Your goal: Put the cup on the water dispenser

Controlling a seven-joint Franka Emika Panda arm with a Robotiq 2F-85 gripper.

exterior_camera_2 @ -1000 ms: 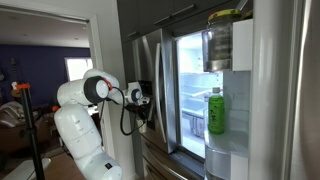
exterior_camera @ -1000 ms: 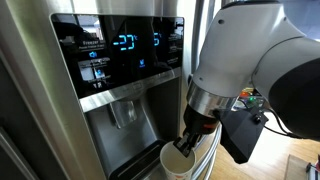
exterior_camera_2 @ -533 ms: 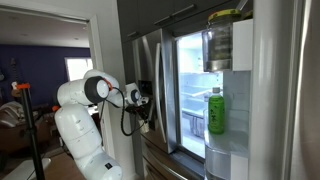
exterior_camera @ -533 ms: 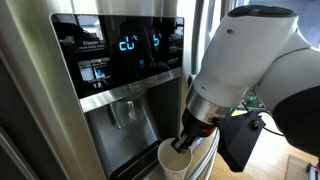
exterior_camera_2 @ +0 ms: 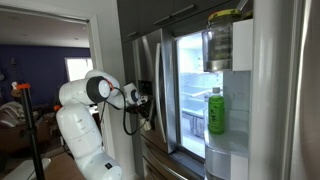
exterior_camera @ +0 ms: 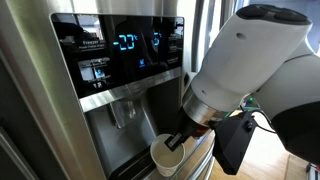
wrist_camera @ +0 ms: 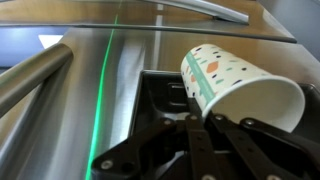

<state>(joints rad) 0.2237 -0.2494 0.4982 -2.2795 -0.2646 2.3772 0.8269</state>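
White and speckled, one cup [exterior_camera: 165,154] is hanging before the single water dispenser [exterior_camera: 118,128]. One hand [exterior_camera: 178,142] is clamping its rim.

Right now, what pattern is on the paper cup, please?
White paper cup with small orange and teal specks; wrist view.

White cup [wrist_camera: 230,75] with small green and orange speckles, grey water dispenser [exterior_camera: 125,128] alcove, black panel [exterior_camera: 118,48] with glowing blue digits, silver brushed-steel fridge door [exterior_camera: 40,110], glossy white arm [exterior_camera: 255,55], black gripper [exterior_camera: 178,140], green bottle [exterior_camera_2: 215,110]
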